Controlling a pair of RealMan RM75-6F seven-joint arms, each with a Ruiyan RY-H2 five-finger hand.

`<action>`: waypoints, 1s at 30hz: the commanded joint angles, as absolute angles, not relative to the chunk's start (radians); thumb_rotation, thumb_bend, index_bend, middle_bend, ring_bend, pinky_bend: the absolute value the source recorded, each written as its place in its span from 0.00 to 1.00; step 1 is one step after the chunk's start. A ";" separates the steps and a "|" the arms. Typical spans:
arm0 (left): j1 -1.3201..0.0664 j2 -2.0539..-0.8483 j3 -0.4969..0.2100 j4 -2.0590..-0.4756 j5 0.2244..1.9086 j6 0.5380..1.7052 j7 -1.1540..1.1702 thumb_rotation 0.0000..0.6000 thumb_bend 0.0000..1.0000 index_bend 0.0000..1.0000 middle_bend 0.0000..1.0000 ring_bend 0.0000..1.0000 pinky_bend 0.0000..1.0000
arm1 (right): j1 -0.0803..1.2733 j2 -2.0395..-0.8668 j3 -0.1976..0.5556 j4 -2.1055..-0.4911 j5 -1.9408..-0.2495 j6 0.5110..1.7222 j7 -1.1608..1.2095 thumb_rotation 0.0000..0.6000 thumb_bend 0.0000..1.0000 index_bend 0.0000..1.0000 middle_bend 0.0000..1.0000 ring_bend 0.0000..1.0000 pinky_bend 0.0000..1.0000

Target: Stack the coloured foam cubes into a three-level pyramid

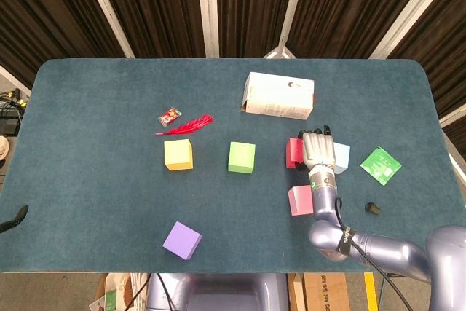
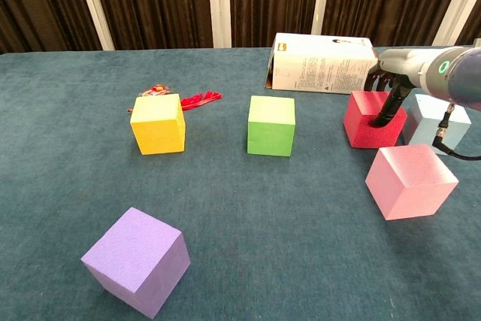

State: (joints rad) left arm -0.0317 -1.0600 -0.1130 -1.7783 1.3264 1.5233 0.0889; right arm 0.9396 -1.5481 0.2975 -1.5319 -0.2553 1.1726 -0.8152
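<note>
My right hand [image 1: 317, 149] [image 2: 391, 86] reaches over the red cube [image 1: 293, 152] [image 2: 364, 122]. Its fingers curl over the cube's far side and the thumb presses down on the cube's top face, so it grips the cube. The light blue cube [image 1: 340, 158] [image 2: 440, 119] sits right beside the hand. Nearer me lies the pink cube [image 1: 300, 200] [image 2: 411, 180]. The green cube [image 1: 242, 157] [image 2: 271, 125] and the yellow cube [image 1: 178, 154] [image 2: 158, 123] stand in a row to the left. At the front left is the purple cube [image 1: 181, 239] [image 2: 135, 259]. My left hand just shows at the far left edge.
A white carton [image 1: 279, 95] [image 2: 323, 63] lies just behind the red cube. A red feather [image 1: 186, 125] and a small sweet wrapper [image 1: 169, 116] lie behind the yellow cube. At the right are a green packet [image 1: 381, 165] and a small black object [image 1: 372, 208].
</note>
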 commanded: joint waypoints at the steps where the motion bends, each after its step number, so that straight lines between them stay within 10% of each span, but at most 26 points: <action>1: -0.032 -1.060 -0.113 -1.778 1.325 1.522 0.088 1.00 0.32 0.04 0.00 0.00 0.00 | 0.941 -1.548 0.301 -1.543 -0.262 1.180 -0.817 1.00 0.30 0.34 0.39 0.22 0.00; 30: -0.026 -1.034 -0.123 -1.782 1.309 1.518 0.034 1.00 0.32 0.04 0.00 0.00 0.00 | 1.006 -1.623 0.317 -1.671 -0.259 1.309 -0.918 1.00 0.30 0.36 0.41 0.23 0.00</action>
State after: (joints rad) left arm -0.0263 -1.0356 -0.1218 -1.7817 1.3104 1.5190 0.0359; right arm 1.0017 -1.6162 0.3153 -1.6773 -0.2625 1.3021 -0.9123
